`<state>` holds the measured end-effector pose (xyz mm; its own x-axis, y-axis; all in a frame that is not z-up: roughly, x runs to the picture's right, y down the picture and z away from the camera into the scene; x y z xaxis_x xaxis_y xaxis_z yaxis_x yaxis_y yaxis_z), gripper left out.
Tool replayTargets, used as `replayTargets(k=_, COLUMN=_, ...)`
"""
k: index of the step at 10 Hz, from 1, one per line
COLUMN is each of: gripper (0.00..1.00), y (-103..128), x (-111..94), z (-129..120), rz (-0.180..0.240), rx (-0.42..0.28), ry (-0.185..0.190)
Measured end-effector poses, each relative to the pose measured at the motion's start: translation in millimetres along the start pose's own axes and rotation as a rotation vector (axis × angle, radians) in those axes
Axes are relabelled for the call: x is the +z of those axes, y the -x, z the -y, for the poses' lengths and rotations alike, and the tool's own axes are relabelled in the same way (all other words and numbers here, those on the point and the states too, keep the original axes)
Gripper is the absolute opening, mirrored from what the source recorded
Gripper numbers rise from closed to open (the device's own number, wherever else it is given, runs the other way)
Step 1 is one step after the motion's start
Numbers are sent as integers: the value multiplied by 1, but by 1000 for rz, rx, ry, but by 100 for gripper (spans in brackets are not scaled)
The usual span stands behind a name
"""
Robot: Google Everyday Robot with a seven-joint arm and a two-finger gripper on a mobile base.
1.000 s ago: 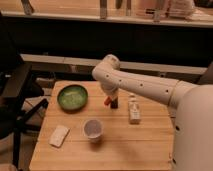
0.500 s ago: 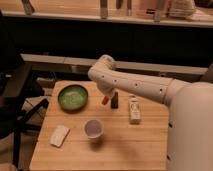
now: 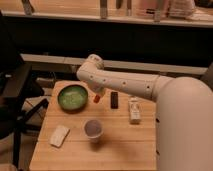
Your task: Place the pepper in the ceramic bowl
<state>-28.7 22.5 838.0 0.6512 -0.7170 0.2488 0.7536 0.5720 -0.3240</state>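
Gripper (image 3: 98, 95) fingers holding pepper (image 3: 96, 99) — just beside ceramic bowl (image 3: 72, 97), above table (image 3: 120, 145)

Dim warm light; soft blur; pincer (image 3: 98, 95) over lit table (image 3: 120, 145).

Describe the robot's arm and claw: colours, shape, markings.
The arm is a thick, smooth white tube with a rounded elbow joint and a row of small dark dots along its side. The claw, low beside the bowl, is mostly hidden; only an orange-red tip shows. No cables visible.
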Motion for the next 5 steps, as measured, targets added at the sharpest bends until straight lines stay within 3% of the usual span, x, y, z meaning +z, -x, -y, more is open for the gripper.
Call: replayTargets(k=5, gripper=0, y=26, x=-7, z=46, rz=-26, rx=-54, ry=-37)
